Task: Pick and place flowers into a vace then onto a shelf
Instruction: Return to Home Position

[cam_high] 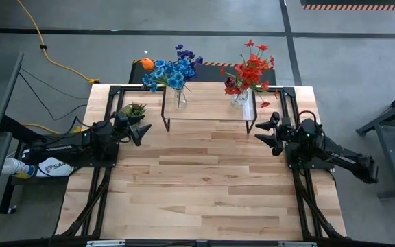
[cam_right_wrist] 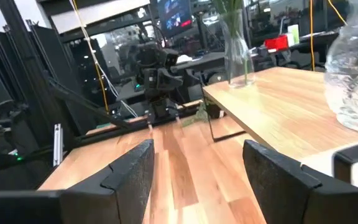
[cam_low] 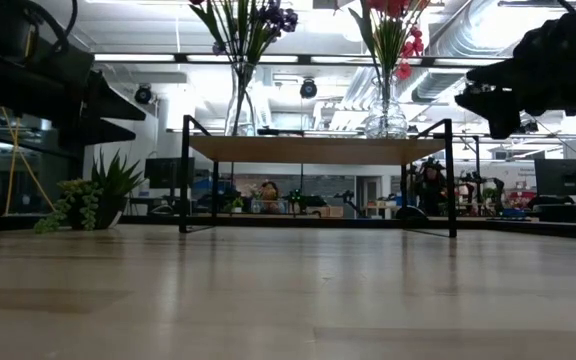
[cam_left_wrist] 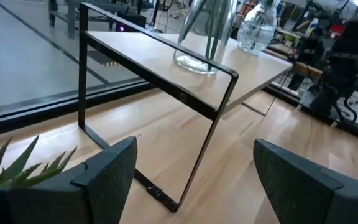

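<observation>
We see left gripper (cam_high: pixel 141 132) mid-left in high view, fingers spread wide, holding nothing. Right gripper (cam_high: pixel 265 130) mid-right, also wide, empty. Spiky plant (cam_high: pixel 134 110) just above left gripper. Shelf (cam_high: pixel 211 103) upper centre, carrying two vases: blue-orange flowers (cam_high: pixel 170 72) left, red flowers (cam_high: pixel 250 71) right.

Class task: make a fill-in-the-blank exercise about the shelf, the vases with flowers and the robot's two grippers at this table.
The low light-wood shelf with thin black metal legs carries ____ clear glass vases.
The vase nearer the right gripper holds ____ flowers.
The other vase holds blue and purple flowers plus one ____ bloom.
The left gripper and the right gripper both have their fingers ____, holding nothing.
Missing words: two; red; orange; open.
</observation>
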